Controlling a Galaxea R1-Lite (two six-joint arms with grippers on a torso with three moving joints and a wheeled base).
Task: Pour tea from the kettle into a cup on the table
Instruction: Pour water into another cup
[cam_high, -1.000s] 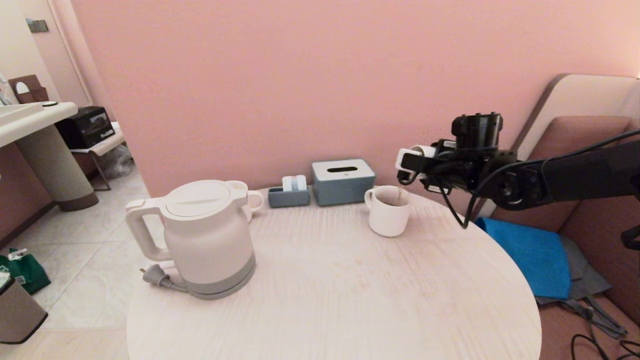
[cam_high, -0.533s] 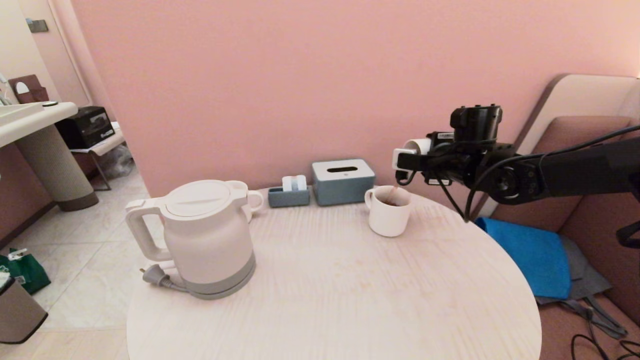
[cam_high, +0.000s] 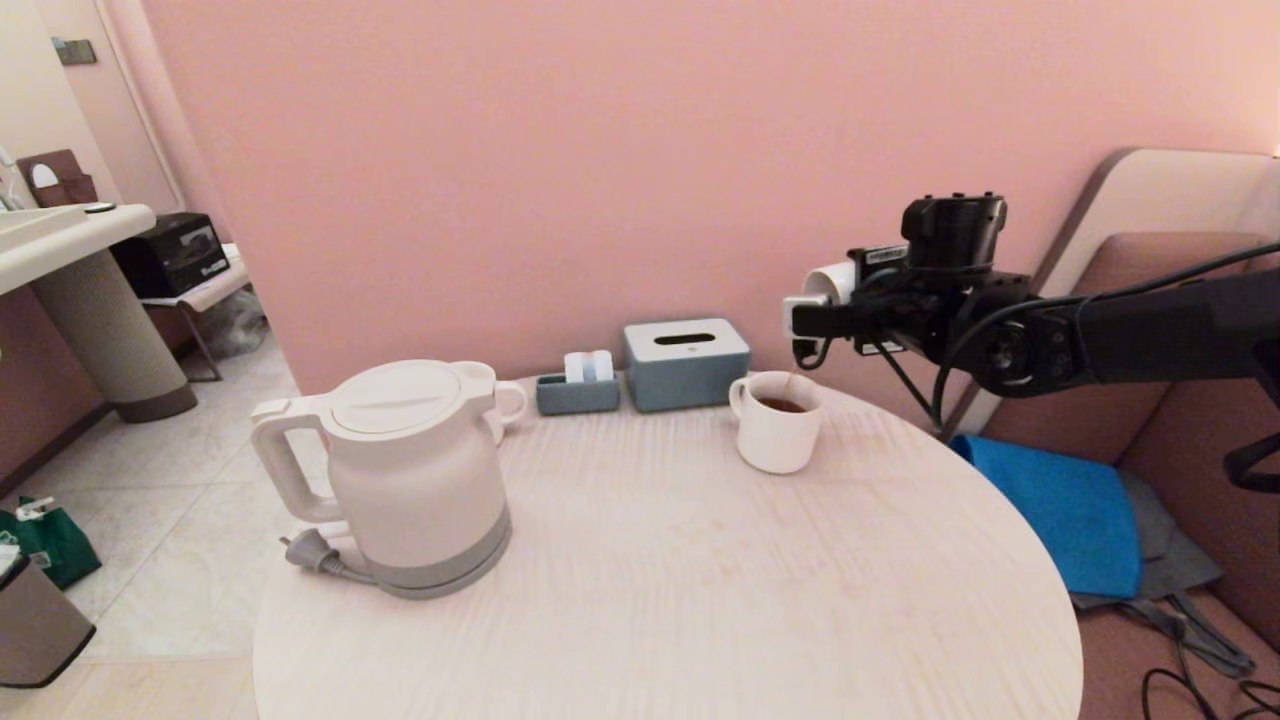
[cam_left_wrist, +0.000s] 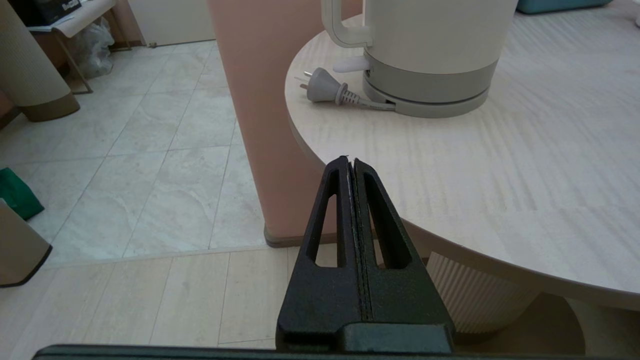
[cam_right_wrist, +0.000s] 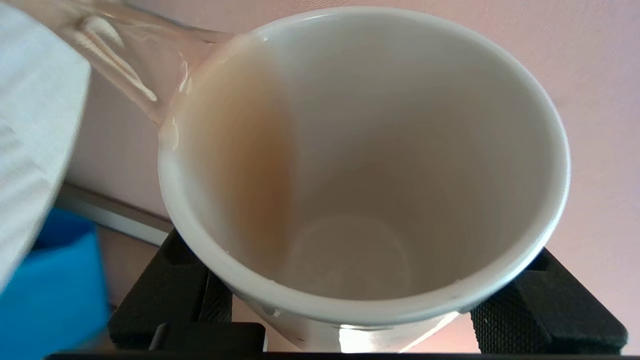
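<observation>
The white kettle (cam_high: 415, 475) stands upright on the left of the pale round table (cam_high: 700, 600), lid shut; its base also shows in the left wrist view (cam_left_wrist: 435, 75). My right gripper (cam_high: 815, 312) is shut on the small white cup (cam_high: 828, 283), tipped on its side in the air above a white mug (cam_high: 778, 430). Dark tea (cam_high: 780, 405) lies in that mug. In the right wrist view the cup (cam_right_wrist: 365, 165) is almost empty, with a brownish film down one inner side and a thin thread of liquid (cam_right_wrist: 125, 70) at its rim. My left gripper (cam_left_wrist: 350, 161) is shut and empty by the table's near edge.
A second handled mug (cam_high: 505, 398) stands behind the kettle. A grey-blue tissue box (cam_high: 686, 362) and a small tray (cam_high: 577, 392) sit against the pink wall. The kettle's plug (cam_high: 310, 550) lies at the left edge. A blue cloth (cam_high: 1070, 510) lies on the seat to the right.
The right wrist has rolled and lifted a little, raising the cup above the mug. The thin stream into the mug has dwindled. The left arm has not moved.
</observation>
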